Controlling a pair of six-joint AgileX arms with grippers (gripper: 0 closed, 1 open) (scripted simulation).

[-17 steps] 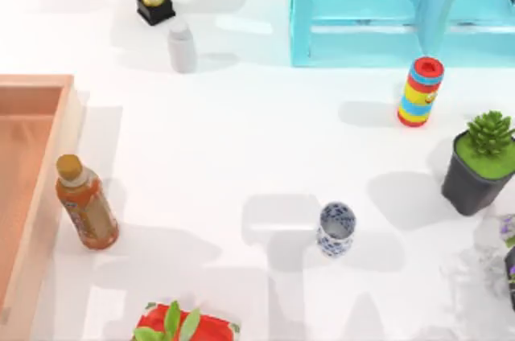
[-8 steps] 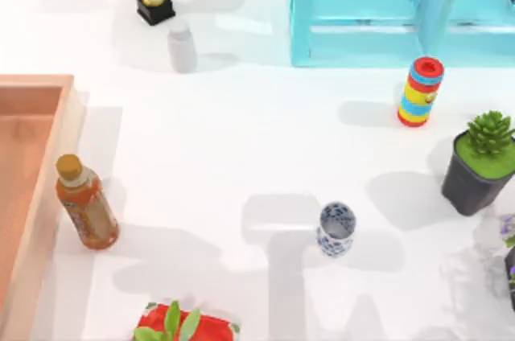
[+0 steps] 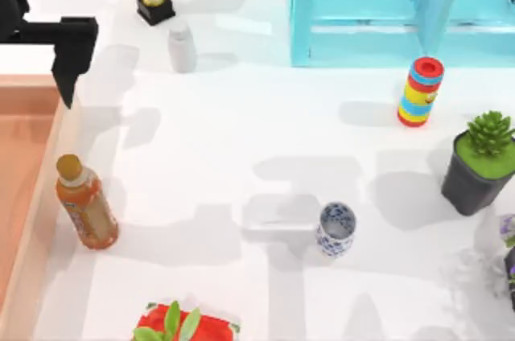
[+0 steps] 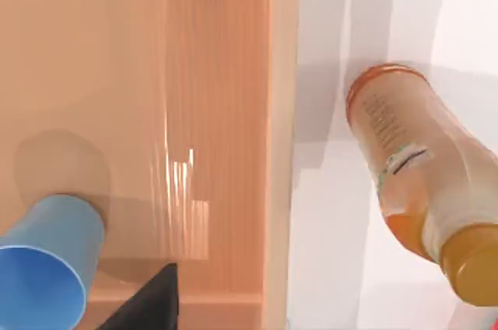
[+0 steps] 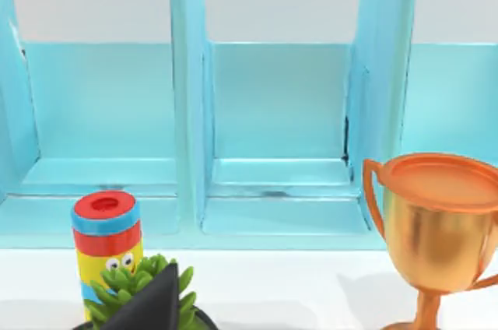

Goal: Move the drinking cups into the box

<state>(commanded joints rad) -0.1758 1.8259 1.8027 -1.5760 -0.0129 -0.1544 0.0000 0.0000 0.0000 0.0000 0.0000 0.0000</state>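
The patterned white cup (image 3: pixel 335 228) is seen upright at four o'clock from the left pincer (image 3: pixel 67 76), whose opening cannot be told.

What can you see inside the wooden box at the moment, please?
In the left wrist view, the blue cup stands inside the box, on its floor near one rim. The left gripper hangs over the box's far corner. The rest of its interior is cropped off.

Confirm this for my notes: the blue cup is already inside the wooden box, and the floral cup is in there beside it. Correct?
Not quite. The blue cup is in the wooden box, as the left wrist view shows. But in the top view the floral cup stands on the table, well to the right of the box.
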